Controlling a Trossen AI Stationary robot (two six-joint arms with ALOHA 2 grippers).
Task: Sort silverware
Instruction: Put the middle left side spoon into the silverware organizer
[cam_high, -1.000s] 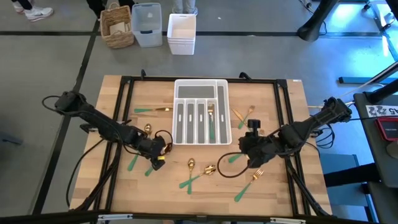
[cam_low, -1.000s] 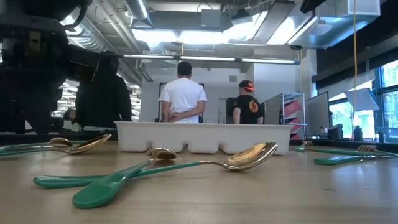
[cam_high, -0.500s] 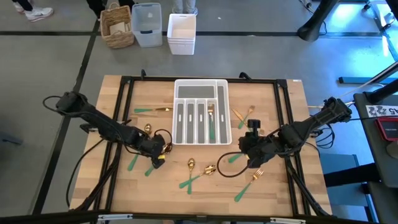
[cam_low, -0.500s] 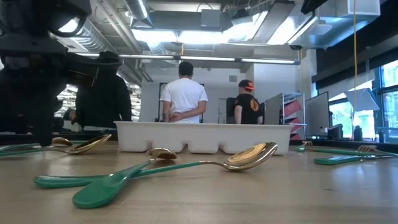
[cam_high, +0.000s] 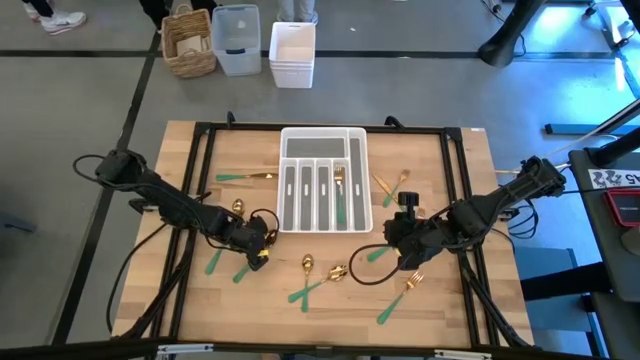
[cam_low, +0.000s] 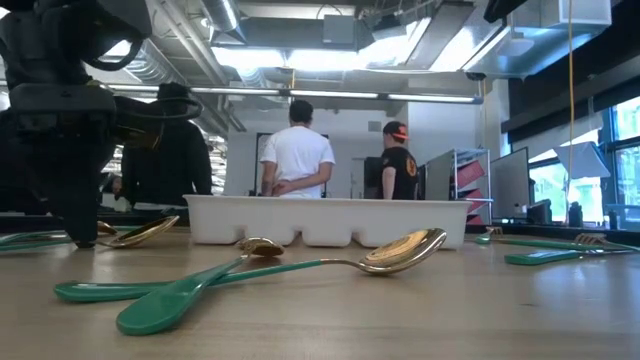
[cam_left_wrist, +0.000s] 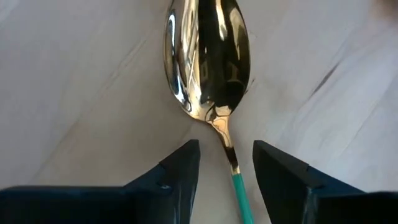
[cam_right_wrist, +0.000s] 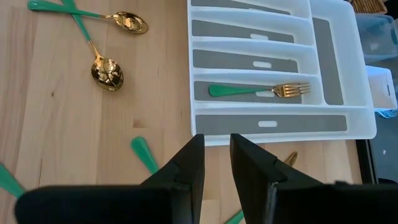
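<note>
Left gripper (cam_left_wrist: 225, 168) low on table, fingers apart astride slim green-handled gold spoon (cam_left_wrist: 208, 59) left of white slotted tray (cam_high: 323, 145). Best centred on neck, then squeezed. Right gripper (cam_right_wrist: 216, 163) parted, empty.

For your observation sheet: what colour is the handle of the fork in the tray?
Green, clearest in the right wrist view: fork.

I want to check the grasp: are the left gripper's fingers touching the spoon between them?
Apart. The left wrist view shows bare wood between each finger and the spoon; the left gripper stands open.
</note>
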